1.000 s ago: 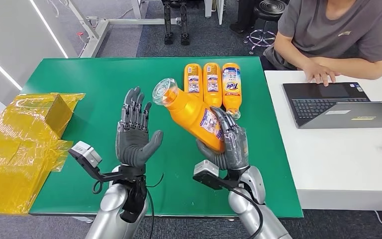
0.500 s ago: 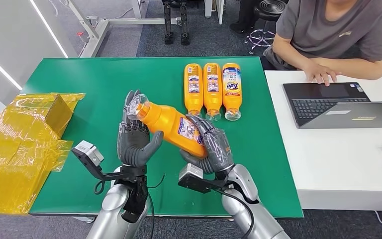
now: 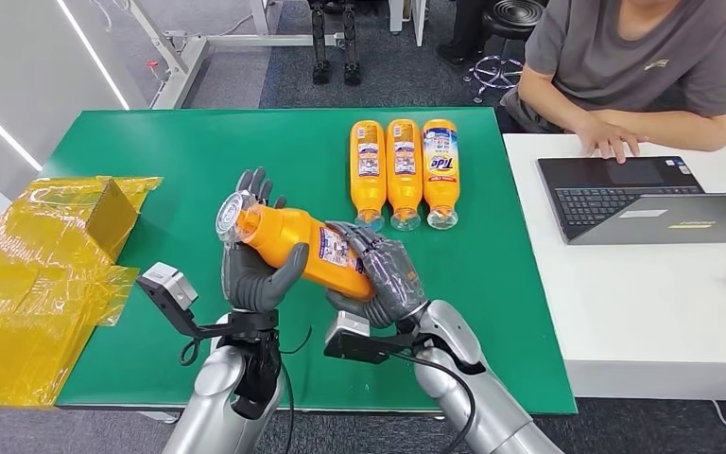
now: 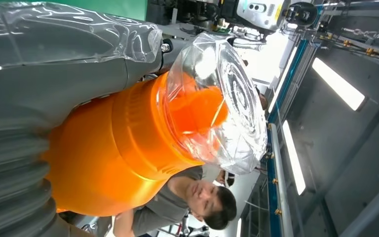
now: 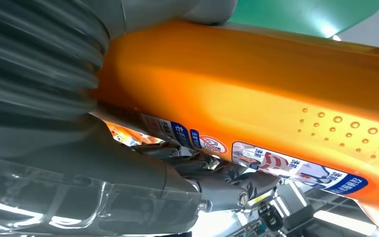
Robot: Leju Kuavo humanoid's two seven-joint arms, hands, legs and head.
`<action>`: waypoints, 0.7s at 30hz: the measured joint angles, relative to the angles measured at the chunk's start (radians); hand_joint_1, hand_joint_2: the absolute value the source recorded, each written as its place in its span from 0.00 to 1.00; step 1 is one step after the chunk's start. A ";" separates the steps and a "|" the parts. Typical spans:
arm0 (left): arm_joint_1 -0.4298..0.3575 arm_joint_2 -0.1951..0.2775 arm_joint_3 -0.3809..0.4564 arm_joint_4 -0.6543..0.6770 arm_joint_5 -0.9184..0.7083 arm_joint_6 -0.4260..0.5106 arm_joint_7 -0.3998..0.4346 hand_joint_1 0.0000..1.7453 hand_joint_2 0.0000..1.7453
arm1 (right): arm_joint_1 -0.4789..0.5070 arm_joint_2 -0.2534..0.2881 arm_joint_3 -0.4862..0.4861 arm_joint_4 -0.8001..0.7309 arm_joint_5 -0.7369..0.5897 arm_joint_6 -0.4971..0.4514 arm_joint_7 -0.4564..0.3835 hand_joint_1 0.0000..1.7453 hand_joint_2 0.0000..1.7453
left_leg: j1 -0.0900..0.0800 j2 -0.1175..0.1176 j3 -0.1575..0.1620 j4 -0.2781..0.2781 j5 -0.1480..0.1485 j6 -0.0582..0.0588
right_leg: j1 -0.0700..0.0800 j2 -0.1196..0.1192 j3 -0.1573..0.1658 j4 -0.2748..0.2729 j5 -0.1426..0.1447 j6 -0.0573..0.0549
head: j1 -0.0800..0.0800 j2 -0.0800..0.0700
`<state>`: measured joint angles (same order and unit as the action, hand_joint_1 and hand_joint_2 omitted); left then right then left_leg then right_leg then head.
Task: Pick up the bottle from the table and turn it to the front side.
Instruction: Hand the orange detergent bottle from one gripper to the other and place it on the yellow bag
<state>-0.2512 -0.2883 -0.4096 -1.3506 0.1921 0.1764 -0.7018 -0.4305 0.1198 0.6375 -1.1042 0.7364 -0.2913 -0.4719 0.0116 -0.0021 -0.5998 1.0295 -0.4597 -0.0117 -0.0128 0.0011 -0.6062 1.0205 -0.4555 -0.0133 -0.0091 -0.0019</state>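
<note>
Head view, bottle: orange bottle (image 3: 307,248) with a clear cap and a printed label, lying tilted above the green counter (image 3: 170,161), centre of frame, cap toward the upper left.
Head view, right hand: right hand (image 3: 378,284) grasps the bottle's lower body, fingers wrapped over the label.
Head view, left hand: left hand (image 3: 253,270) cradles the neck end from below, thumb against the orange shoulder, fingers rising behind the cap; a firm hold cannot be told.
Head view, surroundings: three more orange bottles (image 3: 404,171) lie side by side at upper centre, caps toward the robot; yellow wrapping (image 3: 43,260) at left edge; a person (image 3: 638,66) at upper right beside a laptop (image 3: 624,194).
Left wrist view: cap (image 4: 222,101) seen close, transparent over an orange spout, shoulder ridged; grey palm edge lies along the bottle's side.
Right wrist view: body seen close, with raised dots (image 5: 345,126) and a strip of small warning icons (image 5: 212,145); dark fingers (image 5: 227,180) curl beneath it.
</note>
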 joint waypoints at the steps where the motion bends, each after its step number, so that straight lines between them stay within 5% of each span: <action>1: 0.000 0.000 0.003 0.001 0.000 0.002 0.000 0.00 1.00 | -0.005 0.000 0.004 0.005 0.001 0.013 -0.002 1.00 1.00 | 0.000 0.000 0.000 0.000 0.000 0.000 | 0.000 0.000 0.000 0.000 0.000 0.000 | 0.000 0.000; 13: 0.014 0.004 0.025 0.001 -0.018 0.064 0.000 0.00 1.00 | -0.050 0.000 0.048 0.092 0.043 0.102 0.027 1.00 1.00 | 0.000 0.000 0.000 0.000 0.000 0.000 | 0.000 0.000 0.000 0.000 0.000 0.000 | 0.000 0.000; 15: 0.018 0.004 0.027 0.001 -0.019 0.067 0.000 0.13 1.00 | -0.053 0.000 0.051 0.098 0.046 0.108 0.028 1.00 1.00 | 0.000 0.000 0.000 0.000 0.000 0.000 | 0.000 0.000 0.000 0.000 0.000 0.000 | 0.000 0.000; 19: 0.022 0.004 0.033 0.001 -0.023 0.068 0.000 0.97 1.00 | -0.056 0.000 0.056 0.107 0.051 0.113 0.035 1.00 1.00 | 0.000 0.000 0.000 0.000 0.000 0.000 | 0.000 0.000 0.000 0.000 0.000 0.000 | 0.000 0.000; 21: 0.022 0.003 0.034 0.001 -0.026 0.068 0.000 1.00 1.00 | -0.056 0.001 0.057 0.110 0.053 0.112 0.039 1.00 1.00 | 0.000 0.000 0.000 0.000 0.000 0.000 | 0.000 0.000 0.000 0.000 0.000 0.000 | 0.000 0.000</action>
<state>-0.2291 -0.2849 -0.3755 -1.3493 0.1663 0.2444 -0.7015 -0.4870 0.1204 0.6948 -0.9940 0.7890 -0.1797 -0.4326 0.0116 -0.0022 -0.5998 1.0295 -0.4597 -0.0117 -0.0128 0.0011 -0.6063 1.0204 -0.4555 -0.0133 -0.0092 -0.0019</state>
